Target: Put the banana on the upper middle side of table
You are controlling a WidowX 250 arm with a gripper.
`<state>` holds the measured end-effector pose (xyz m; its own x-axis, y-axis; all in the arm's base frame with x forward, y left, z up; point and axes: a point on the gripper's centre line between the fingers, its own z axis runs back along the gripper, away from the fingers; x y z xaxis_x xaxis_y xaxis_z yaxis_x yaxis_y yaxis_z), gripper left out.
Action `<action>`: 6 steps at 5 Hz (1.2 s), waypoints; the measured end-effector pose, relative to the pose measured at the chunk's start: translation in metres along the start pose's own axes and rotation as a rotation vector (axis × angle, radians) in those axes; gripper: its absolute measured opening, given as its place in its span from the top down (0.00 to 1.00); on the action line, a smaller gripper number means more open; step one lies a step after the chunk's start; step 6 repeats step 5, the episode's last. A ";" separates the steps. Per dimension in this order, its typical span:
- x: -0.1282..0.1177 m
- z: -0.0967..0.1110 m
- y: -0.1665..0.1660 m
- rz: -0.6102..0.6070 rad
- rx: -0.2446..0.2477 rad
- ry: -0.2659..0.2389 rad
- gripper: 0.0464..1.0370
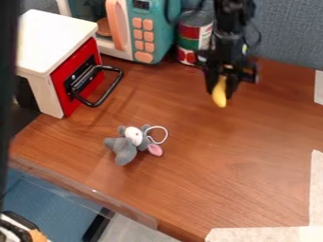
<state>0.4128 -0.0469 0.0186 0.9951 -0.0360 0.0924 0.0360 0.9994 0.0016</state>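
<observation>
While a brown wooden table (pixel 208 165) spreads across most of the scene, a blue-gray panel (pixel 284 38) stands along its far side. Left of the middle, in front of that panel, sits a teal toy microwave (pixel 150 14) with peach buttons and a peach handle. Left of it and nearer is a boxy toy oven (pixel 56 35), white on top and red on the front, its black handle (pixel 110 90) jutting out toward the right. The black robot arm (pixel 233 23) hangs down from the far edge, a little right of the middle. Pale strips (pixel 259 234) run along the near right corner, with another piece at the right edge. Just right of the microwave stands a can (pixel 193 35) with a red, green and white label, partly hidden by the arm. Below the arm, the gripper (pixel 221 91) points down, its fingers parted only by the width of the banana held between them. Nearer and left of the middle lies a gray plush toy (pixel 125 149) with a white patch, a pink ear and a thin white loop. Smallest is the yellow banana (pixel 219 99), over the far part of the table, slightly right of the middle, its lower end poking out below the fingers; whether it touches the wood I cannot tell.
</observation>
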 end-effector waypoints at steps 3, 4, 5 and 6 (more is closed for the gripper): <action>0.023 -0.026 -0.023 -0.042 -0.004 -0.005 0.27; 0.024 -0.001 -0.025 -0.041 0.019 -0.033 0.04; 0.025 0.031 -0.026 -0.034 0.015 -0.065 0.03; 0.025 0.031 -0.026 -0.034 0.015 -0.065 0.03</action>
